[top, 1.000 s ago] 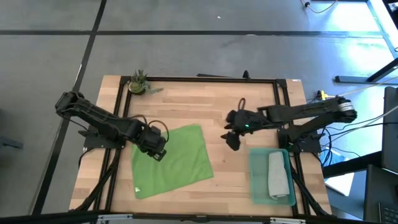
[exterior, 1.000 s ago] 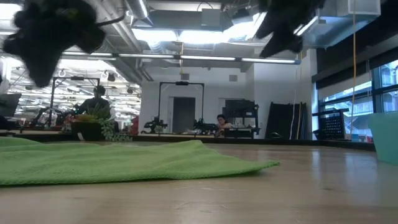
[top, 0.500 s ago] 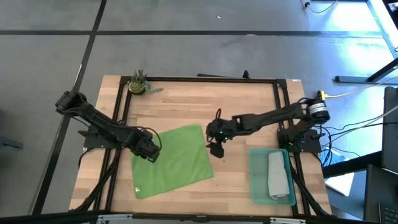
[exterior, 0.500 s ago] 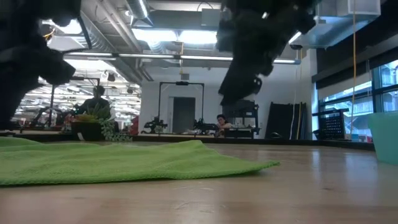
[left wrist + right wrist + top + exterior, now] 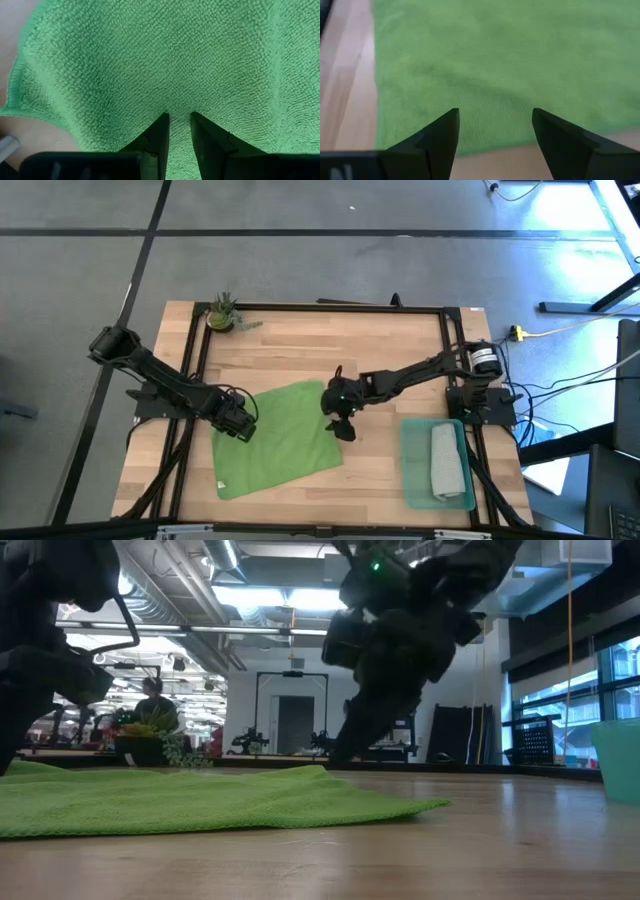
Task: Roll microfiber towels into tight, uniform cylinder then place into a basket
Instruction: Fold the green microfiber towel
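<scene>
The bright green towel [image 5: 278,440] lies flat on the wooden table. My left gripper [image 5: 240,426] is down on it near its far left corner, fingers nearly together [image 5: 180,116]. My right gripper [image 5: 343,428] is open and hovers low over the towel's right edge [image 5: 495,117], touching nothing. The light grey towel [image 5: 447,462] lies rolled inside the teal basket [image 5: 412,470] at the near right. My left gripper has its two fingertips [image 5: 165,120] on the green towel's top surface [image 5: 179,102], a little in from its left edge. It comes from above, slanting from the table's left. Cloth shows in the narrow gap between them, shaded toward the tips. The towel lies flat on the table.
A small potted plant [image 5: 222,313] stands at the far left corner. A black frame [image 5: 330,307] runs round the table's edges. Bare wood lies between the towel and the basket and along the far side.
My right gripper has swung from near the basket toward the table's left and come down to the green towel's right edge, staying open. My left gripper has shifted slightly toward the table's left and down onto the towel. The towel has kept its place.
</scene>
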